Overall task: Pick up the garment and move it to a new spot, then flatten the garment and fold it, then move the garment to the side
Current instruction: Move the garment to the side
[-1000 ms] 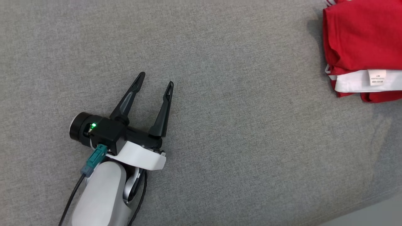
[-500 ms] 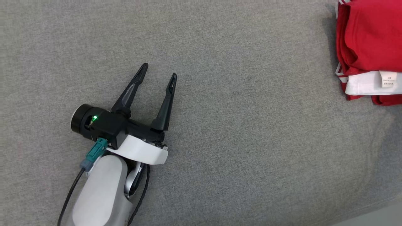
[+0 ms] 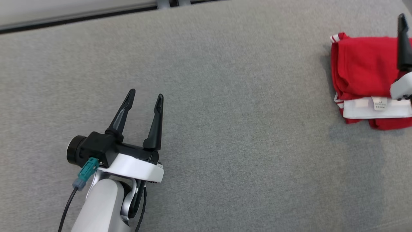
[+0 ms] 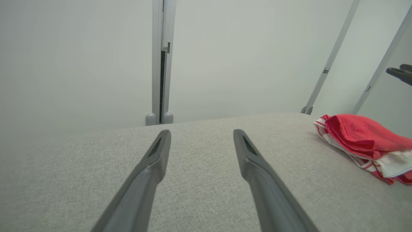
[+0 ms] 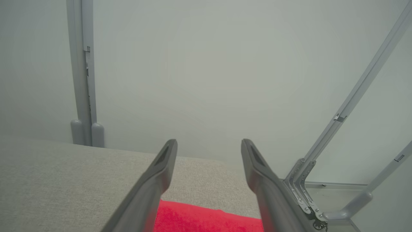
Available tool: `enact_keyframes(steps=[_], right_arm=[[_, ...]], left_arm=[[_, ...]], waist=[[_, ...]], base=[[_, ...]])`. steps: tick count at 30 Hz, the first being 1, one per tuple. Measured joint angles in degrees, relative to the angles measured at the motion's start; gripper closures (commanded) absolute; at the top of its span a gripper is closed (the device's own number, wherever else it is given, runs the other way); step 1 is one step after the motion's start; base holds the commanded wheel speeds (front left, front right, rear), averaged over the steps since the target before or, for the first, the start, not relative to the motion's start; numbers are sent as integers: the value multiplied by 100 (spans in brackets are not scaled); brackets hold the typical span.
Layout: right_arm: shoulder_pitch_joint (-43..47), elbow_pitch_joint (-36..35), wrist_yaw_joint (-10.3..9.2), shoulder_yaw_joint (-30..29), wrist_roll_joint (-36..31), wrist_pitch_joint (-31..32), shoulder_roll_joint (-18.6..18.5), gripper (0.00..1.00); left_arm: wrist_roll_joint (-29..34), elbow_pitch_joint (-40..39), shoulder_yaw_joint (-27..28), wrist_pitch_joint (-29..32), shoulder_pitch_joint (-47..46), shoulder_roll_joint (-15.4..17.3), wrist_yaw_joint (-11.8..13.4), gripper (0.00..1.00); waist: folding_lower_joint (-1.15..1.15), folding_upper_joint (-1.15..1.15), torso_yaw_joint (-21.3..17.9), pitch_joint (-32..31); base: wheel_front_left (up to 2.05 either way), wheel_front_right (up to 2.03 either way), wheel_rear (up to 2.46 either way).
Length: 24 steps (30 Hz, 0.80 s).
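Left gripper [image 3: 145,94] hovering over grey surface [image 3: 241,129], fingers spread. Right gripper [image 5: 209,143] hanging above folded garment [image 3: 363,67], fingers likewise spread.

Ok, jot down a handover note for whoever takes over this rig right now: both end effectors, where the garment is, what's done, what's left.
Left end effector: open, empty, over the bare grey padded surface, far from the red garment.
Right end effector: open, empty, above the red garment; the left wrist view shows it clear of the cloth.
Red garment: folded, white tag showing, at the surface's right side.
Done: fold and side placement look complete.
Left: probably only to draw both arms away and check that the fold is neat.
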Motion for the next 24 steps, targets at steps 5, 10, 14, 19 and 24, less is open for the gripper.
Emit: enact_keyframes(steps=[5,10,14,19,24], right_arm=[[772,-893,-1,56,591,-7,205,0],[1670,-1696,0,67,920,-7,388,0],[2387,-2169,-1,-216,894,-8,745,0],[3077,-2446,-3,-311,552,-8,1109,0],[3690,-2640,-5,-512,272,-7,1595,0]], left_arm=[[-134,-75,88,1,199,1,105,0],[-215,-48,130,1,442,0,200,0],[-134,-59,243,0,656,4,449,0],[-90,-55,227,1,905,-2,603,0],[-296,38,224,1,1220,1,813,0]], waist=[[0,0,245,-461],[0,0,548,-864],[0,0,765,-1146],[0,0,945,-1390],[0,0,1097,-1610]], base=[[0,0,0],[0,0,0],[0,0,0],[0,0,0],[0,0,0]])
